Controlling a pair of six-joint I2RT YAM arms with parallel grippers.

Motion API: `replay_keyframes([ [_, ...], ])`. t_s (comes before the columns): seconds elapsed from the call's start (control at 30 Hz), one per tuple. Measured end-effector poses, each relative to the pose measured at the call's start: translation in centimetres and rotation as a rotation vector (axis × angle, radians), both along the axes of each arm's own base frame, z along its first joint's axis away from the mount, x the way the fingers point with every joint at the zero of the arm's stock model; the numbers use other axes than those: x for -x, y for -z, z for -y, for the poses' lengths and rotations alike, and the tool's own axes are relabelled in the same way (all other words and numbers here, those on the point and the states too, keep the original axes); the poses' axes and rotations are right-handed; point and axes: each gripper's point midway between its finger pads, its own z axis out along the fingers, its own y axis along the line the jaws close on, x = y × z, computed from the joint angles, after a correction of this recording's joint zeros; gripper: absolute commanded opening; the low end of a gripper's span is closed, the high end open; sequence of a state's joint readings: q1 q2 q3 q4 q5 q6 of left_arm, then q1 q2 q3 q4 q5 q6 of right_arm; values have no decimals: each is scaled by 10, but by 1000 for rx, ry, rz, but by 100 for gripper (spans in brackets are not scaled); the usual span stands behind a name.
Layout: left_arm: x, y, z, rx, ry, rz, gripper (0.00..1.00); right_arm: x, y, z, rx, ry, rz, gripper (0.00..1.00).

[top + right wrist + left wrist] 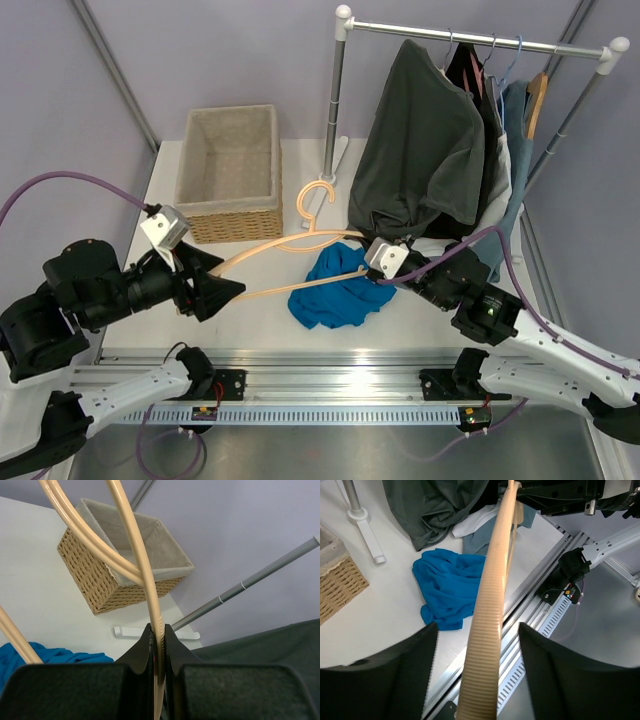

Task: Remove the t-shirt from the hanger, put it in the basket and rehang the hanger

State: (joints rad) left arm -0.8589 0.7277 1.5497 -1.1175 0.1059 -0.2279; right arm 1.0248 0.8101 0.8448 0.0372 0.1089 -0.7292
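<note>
As right gripper point(157, 642) pinches one hanger point(300, 255), one t-shirt point(335, 292) lies heaped

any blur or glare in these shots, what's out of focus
top external: evenly lit, sharp, no harsh shadows on the table; left wrist: left gripper fingers dark and blurred, blue t-shirt crisp; right wrist: right gripper fingers blurred, wicker basket sharp, faint sheen on the hanger.
</note>
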Motion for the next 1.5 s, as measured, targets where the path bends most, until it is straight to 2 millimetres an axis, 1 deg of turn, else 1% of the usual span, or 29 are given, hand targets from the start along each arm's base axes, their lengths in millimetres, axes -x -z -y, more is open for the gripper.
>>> replay_keyframes([
  [0.13, 3, -8, -3, 20, -6, 0, 77, 3, 3, -2, 6, -18, -10, 0],
  [0.33, 7, -24, -7, 52, -4, 26, 75, 4, 7, -7, -3, -34, -42, 0],
  [0.5, 6, -27, -6, 51, -3, 26, 75, 3, 11, -10, 0, -35, -56, 0],
  [0.63, 6, -24, -5, 38, 0, 15, 67, 2, 12, -11, 0, -35, -63, 0],
  [0.77, 6, -22, -5, 31, 2, 7, 50, 1, 13, -11, 2, -32, -65, 0],
  [0.87, 7, -19, -5, 21, 4, 1, 24, -1, 17, -13, 13, -24, -72, 0],
  [0.9, 7, -18, -6, 17, 3, -4, 9, -1, 18, -13, 16, -24, -74, 0],
  [0.93, 7, -16, -7, 11, 0, -5, 2, -2, 19, -14, 18, -25, -75, 0],
  [0.97, 6, -15, -8, -1, -5, -3, 0, -2, 19, -14, 19, -25, -75, 0],
  [1.13, 6, -13, -8, -4, -10, -13, 0, -3, 21, -15, 24, -22, -78, 0],
  [1.2, 6, -13, -8, -6, -12, -13, 0, -3, 22, -15, 25, -22, -79, 4],
  [1.23, 6, -12, -8, -7, -12, -13, 0, -3, 21, -15, 24, -22, -79, 9],
  [1.27, 5, -12, -9, -7, -13, -13, 0, -3, 22, -15, 23, -22, -80, 24],
  [1.33, 5, -12, -8, -6, -13, -13, 0, -3, 20, -15, 8, -17, -90, 32],
  [1.47, 2, -3, -7, -18, -19, -18, 0, -4, 12, -15, -45, -10, -98, 44],
  [1.5, 1, -2, -6, -20, -24, -18, 0, -5, 10, -15, -58, -6, -98, 52],
])
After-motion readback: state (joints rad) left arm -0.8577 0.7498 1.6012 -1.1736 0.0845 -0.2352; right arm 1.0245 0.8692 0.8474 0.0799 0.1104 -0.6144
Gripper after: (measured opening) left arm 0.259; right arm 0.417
